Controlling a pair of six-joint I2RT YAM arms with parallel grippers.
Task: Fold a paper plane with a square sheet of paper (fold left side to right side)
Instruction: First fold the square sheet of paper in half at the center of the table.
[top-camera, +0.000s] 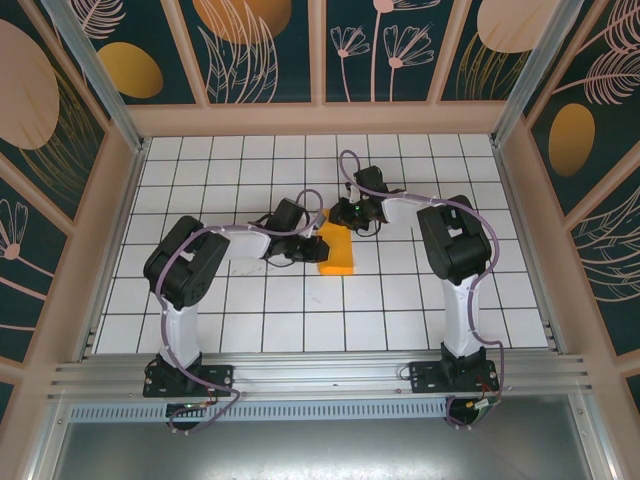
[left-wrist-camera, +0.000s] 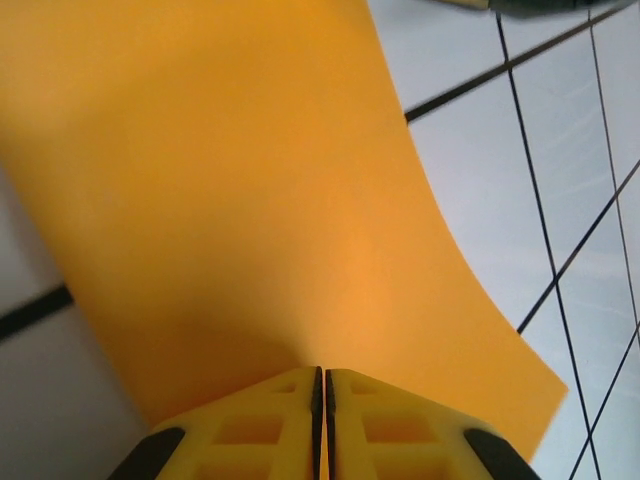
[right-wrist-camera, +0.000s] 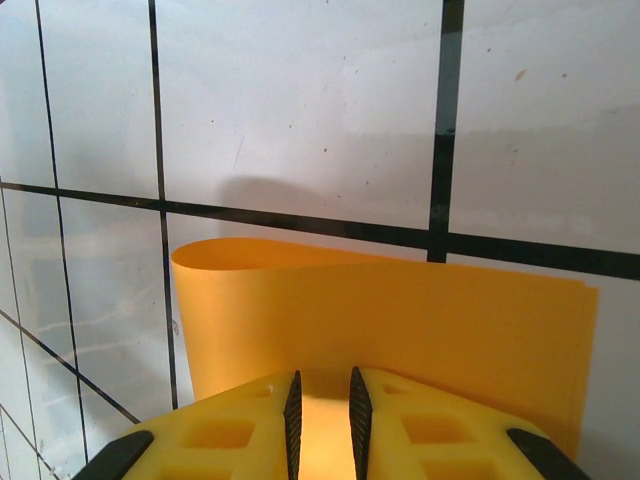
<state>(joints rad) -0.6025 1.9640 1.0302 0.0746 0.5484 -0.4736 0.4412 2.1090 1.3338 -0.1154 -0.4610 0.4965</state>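
Orange-yellow and folded over on itself, the square sheet of paper (top-camera: 337, 252) was seen lying on the white tiled table (top-camera: 400, 300) between the two arms. Over the sheet was the left gripper (left-wrist-camera: 322, 385), its jaws pressed almost together. The looped layers were under the right gripper (right-wrist-camera: 322, 392), its jaws narrowly parted.

square sheet of paper (left-wrist-camera: 250, 200) — cropped at top, corners likely hidden
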